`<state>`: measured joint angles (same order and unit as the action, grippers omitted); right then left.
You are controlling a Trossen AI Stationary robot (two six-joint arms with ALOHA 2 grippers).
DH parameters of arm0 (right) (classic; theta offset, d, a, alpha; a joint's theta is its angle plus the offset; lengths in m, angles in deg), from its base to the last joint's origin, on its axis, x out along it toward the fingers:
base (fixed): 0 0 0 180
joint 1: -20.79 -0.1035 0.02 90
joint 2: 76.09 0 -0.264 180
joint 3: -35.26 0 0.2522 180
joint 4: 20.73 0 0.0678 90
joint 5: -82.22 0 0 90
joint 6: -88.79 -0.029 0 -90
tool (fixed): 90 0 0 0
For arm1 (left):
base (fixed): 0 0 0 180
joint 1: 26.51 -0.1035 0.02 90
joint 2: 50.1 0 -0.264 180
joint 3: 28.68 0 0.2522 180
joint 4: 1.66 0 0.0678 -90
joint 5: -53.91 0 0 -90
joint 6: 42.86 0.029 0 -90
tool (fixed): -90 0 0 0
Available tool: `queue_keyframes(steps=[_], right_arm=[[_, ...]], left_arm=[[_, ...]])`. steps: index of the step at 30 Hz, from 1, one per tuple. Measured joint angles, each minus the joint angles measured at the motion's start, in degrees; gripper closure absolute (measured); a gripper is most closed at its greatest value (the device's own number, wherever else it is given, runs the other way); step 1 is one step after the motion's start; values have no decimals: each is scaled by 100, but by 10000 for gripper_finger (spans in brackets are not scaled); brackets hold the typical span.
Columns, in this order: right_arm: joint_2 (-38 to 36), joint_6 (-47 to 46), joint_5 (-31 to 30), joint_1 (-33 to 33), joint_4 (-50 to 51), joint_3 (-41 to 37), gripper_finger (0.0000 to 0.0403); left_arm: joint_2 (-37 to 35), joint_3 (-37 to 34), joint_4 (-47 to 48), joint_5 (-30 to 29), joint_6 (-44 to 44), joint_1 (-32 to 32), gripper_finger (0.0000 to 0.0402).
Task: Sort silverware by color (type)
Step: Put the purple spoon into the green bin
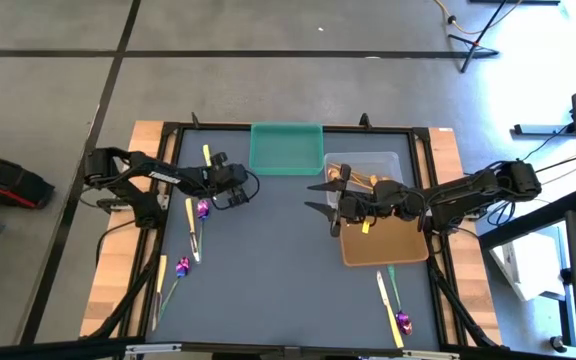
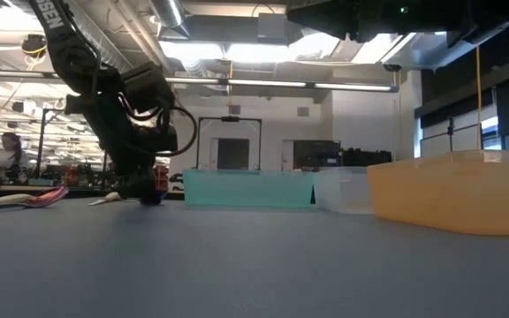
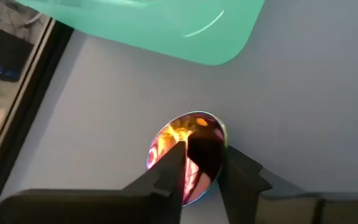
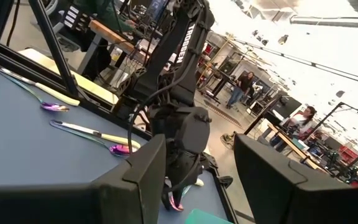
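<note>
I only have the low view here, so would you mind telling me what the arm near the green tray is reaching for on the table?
Observer: The left gripper is down over a purple-headed spoon, its fingers straddling the bowl.
Operator: Thank you. Is it closed on the spoon?
Observer: No, in the left wrist view the fingers are apart, either side of the bowl.
Operator: And where is the other arm?
Observer: The right gripper hangs open beside the clear tray, which holds gold spoons.
</note>
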<state>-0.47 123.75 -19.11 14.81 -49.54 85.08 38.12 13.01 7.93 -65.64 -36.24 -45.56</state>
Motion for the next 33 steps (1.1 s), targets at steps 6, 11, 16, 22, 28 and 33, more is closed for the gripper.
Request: queue_keyframes(steps=[6, 11, 16, 22, 28, 33], right_arm=[[0, -4, 0, 0, 32, 0, 221], [0, -11, 2, 0, 9, 0, 221], [0, -13, 4, 0, -8, -1, 221], [0, -13, 11, 0, 39, -4, 221], [0, -47, 17, -2, 50, -4, 221], [0, -61, 4, -2, 45, -4, 221]], left_arm=[[59, 0, -63, -253, 256, 29, 391], [-127, -2, 11, -395, 208, 274, 390], [-659, 29, 261, -440, 151, 593, 395], [-1662, 33, 547, -353, 17, 841, 394], [-2627, 36, 494, -281, -186, 1065, 395], [-3127, 37, 429, -240, -186, 1165, 395]])
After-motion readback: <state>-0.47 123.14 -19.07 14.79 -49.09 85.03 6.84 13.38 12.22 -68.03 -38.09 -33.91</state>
